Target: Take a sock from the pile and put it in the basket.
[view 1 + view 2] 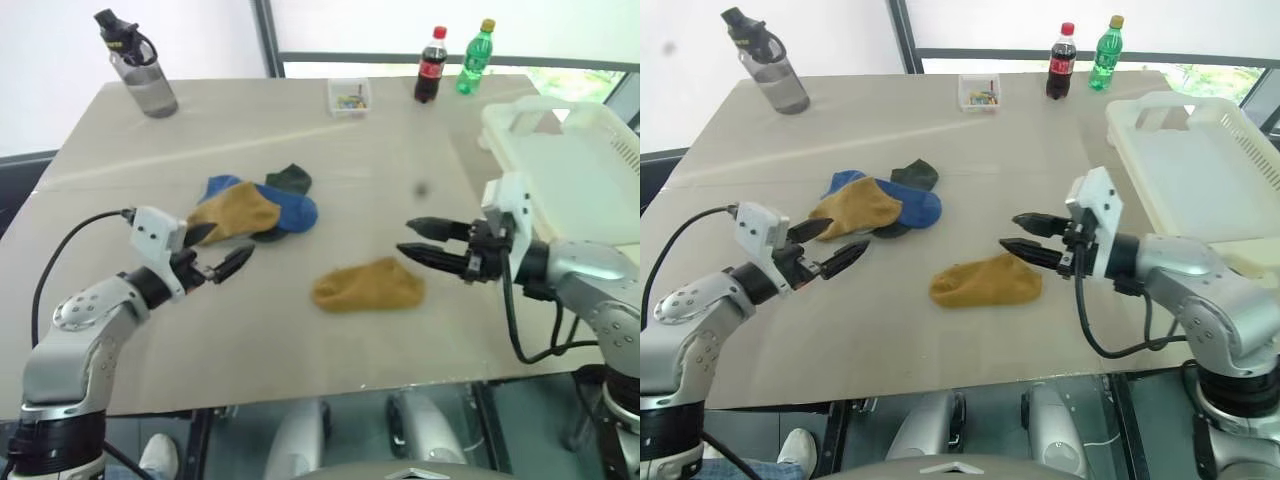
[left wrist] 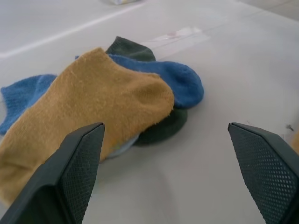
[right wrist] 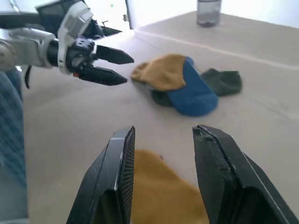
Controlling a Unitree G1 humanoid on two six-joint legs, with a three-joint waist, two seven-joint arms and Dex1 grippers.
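Nearest the camera, low in the head views, a lone yellow sock (image 1: 368, 285) lies flat on the table (image 1: 300, 380), its long axis running left to right across the frame. It sits apart from the pile (image 1: 255, 205), which is up and to the left of it, near the middle left of the picture: a yellow sock on top, a blue sock (image 2: 161, 74) under it and a dark green sock (image 1: 290, 178) behind.

The left gripper (image 1: 215, 250) hovers at lower left with its jaws spread wide and nothing between them. It points toward the pile, whose yellow top sock is just ahead of the fingertips and a little up-frame; in the left wrist view that sock lies partly behind one finger (image 2: 77, 163).

The right gripper (image 1: 430, 243) is at centre right, jaws about half open and empty, pointing left across the table. The lone sock is just below and left of its tips; in the right wrist view the sock shows between and beneath the fingers (image 3: 117, 177).

The basket (image 1: 570, 170) stands at the right edge of the frame, behind the right arm, and I see no sock in the part that shows.

My guess is the next pick turns on the left gripper: it is far nearer the pile and already aimed at it, though the basket lies on the other side.
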